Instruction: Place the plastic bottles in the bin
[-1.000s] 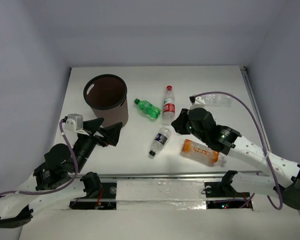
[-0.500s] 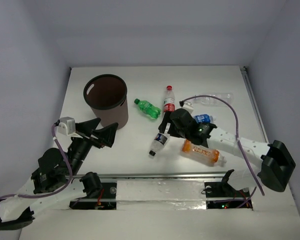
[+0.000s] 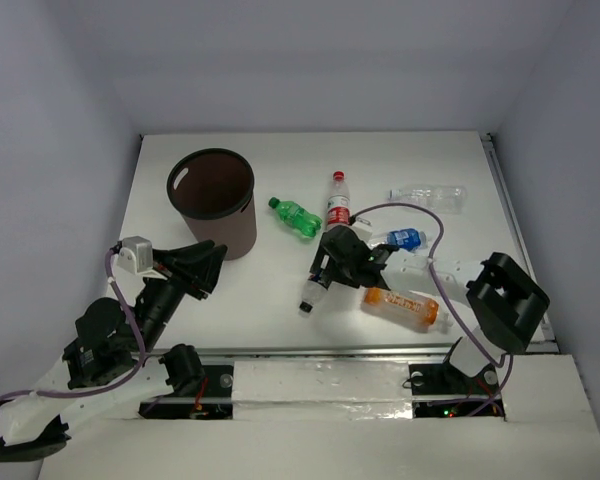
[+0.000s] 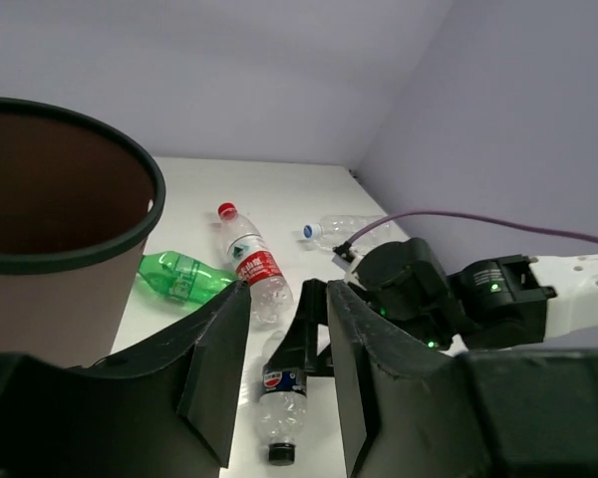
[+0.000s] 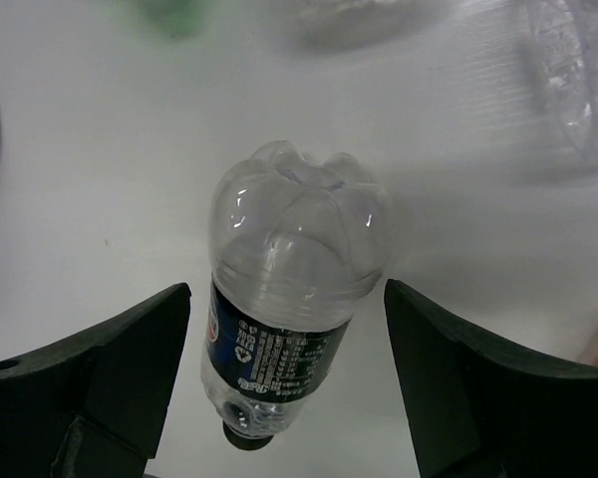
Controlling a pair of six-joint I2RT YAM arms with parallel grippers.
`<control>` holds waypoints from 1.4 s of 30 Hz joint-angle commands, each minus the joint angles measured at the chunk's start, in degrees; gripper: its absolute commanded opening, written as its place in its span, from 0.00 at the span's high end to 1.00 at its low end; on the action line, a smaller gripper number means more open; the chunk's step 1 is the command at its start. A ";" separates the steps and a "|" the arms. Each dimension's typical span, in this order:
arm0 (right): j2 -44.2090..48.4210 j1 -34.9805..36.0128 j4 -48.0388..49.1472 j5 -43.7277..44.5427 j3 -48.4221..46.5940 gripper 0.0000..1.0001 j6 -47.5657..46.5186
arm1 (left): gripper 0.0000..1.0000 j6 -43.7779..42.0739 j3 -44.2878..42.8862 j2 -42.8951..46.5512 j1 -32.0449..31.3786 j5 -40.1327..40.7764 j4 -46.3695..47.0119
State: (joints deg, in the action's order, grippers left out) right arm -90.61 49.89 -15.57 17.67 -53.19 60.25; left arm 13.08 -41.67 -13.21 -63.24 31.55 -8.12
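Observation:
The dark-label clear bottle [image 5: 284, 329] lies on the table between the fingers of my right gripper [image 5: 287, 299], which is open and straddles it without touching; it also shows from above [image 3: 313, 287] under the right gripper [image 3: 325, 270]. The green bottle [image 3: 295, 217], red-label bottle [image 3: 337, 207], blue-label bottle [image 3: 401, 238], unlabelled clear bottle [image 3: 427, 194] and orange bottle [image 3: 405, 306] lie around it. The brown bin [image 3: 212, 196] stands upright at the back left. My left gripper [image 3: 202, 262] hovers in front of the bin, its jaws narrowly apart and holding nothing [image 4: 286, 289].
The right arm's purple cable [image 3: 435, 235] loops over the blue-label bottle. The right arm's elbow [image 3: 505, 300] sits near the table's front right. In the left wrist view the bin's rim [image 4: 80, 254] fills the left side, with the right arm [image 4: 429, 294] straight ahead.
The right arm swung left from near the blue-label bottle to the dark-label bottle, and its jaws opened. The left gripper's jaws narrowed; that arm drew back slightly.

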 commanded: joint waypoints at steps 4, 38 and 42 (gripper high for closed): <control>-3.25 -0.14 5.82 -0.27 -0.60 0.23 1.98 | 0.65 -0.43 0.54 0.65 0.75 -0.61 3.46; -31.72 5.48 17.07 6.68 -82.76 0.52 -45.83 | 0.51 0.81 3.00 7.06 4.44 6.15 6.19; -37.09 5.48 18.11 5.36 -88.31 0.38 -45.48 | 0.52 0.89 3.09 7.06 4.44 6.33 6.19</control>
State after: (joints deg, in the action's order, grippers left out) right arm -127.85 55.18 -1.78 24.60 -136.05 16.73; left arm 13.82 -38.96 -6.09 -59.13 37.19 -4.47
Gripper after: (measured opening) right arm 0.612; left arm 0.487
